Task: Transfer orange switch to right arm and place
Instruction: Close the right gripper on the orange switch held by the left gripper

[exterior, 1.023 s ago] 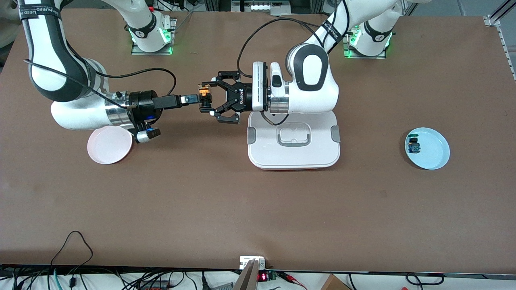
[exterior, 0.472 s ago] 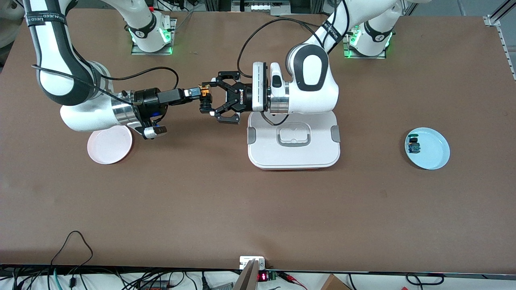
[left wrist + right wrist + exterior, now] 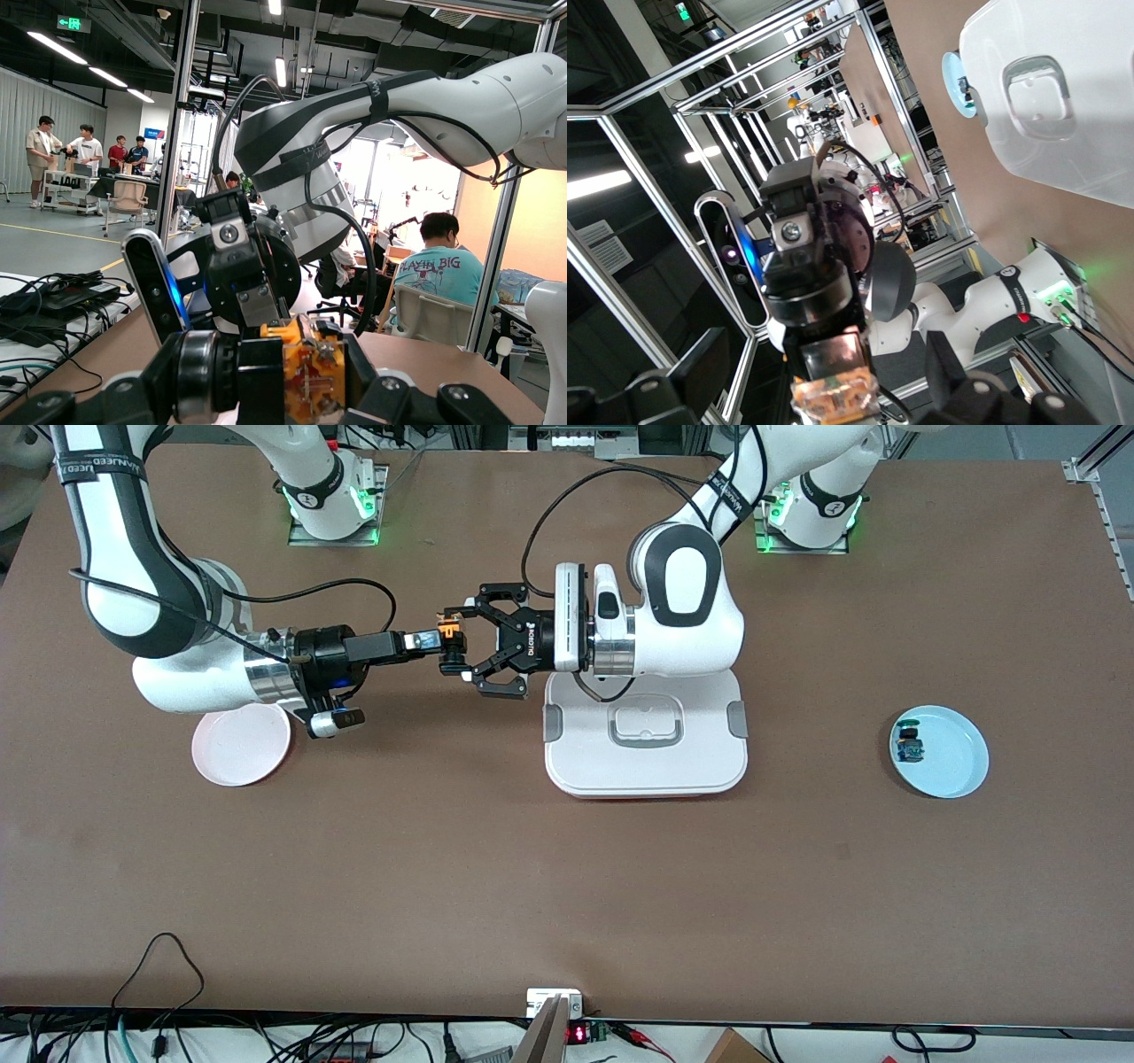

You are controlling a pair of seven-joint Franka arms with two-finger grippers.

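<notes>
Orange switch (image 3: 450, 631) in left end effector (image 3: 454, 640) (airborne), right end effector (image 3: 432, 639) touching

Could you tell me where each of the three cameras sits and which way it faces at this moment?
Front view: high across the table, facing both bases; shows both arms, the left gripper meeting the right gripper at the orange switch.
Left wrist view: on the left wrist, looking level past the switch at the right gripper and arm.
Right wrist view: on the right wrist, looking toward the left arm's end; shows the switch and white box.
All three share the switch.
</notes>
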